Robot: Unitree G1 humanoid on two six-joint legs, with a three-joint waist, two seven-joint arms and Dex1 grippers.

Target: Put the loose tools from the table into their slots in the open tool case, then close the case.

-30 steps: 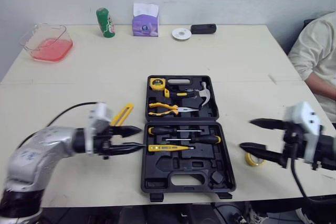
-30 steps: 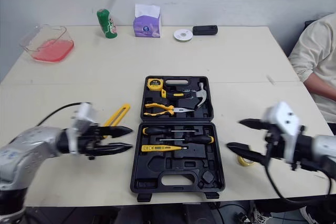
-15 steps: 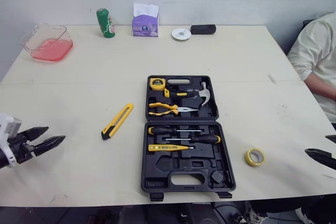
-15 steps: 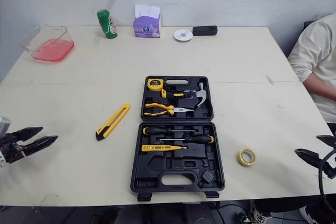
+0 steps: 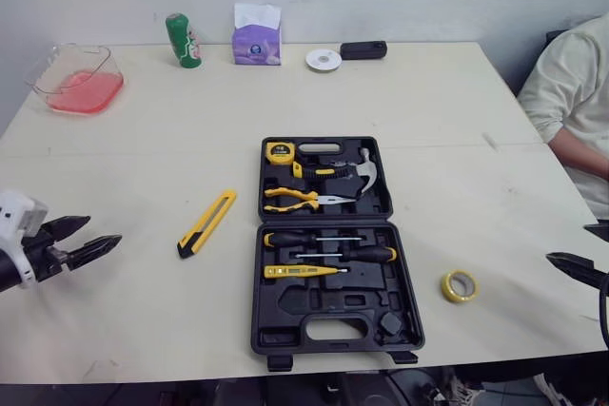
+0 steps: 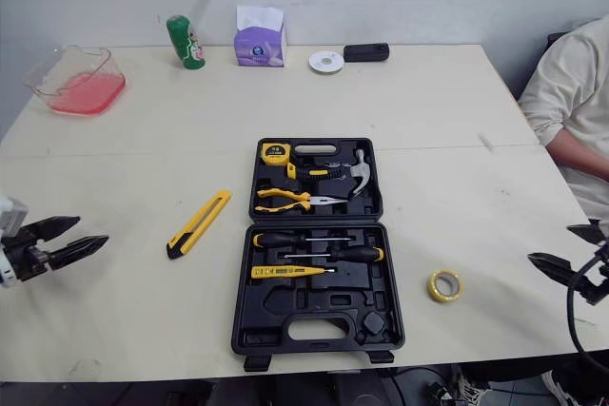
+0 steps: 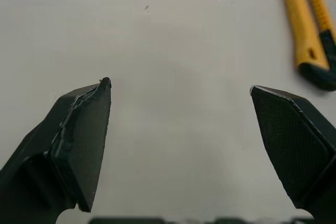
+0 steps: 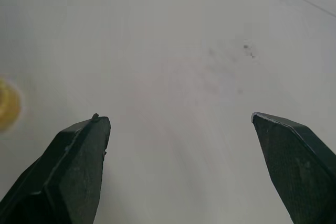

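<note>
Tool case (image 5: 278, 317) unchanged; left gripper (image 5: 103, 230), right gripper (image 5: 567, 241) withdrawn, jaws apart

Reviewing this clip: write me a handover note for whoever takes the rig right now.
Left gripper: open, empty, over the table, left of the knife.
Right gripper: open, empty, at the right edge, beyond the tape roll.
Case: open, centred, partly filled.
Done: some slots filled.
Left: slot the knife, probably the tape roll too, then close the case.
</note>
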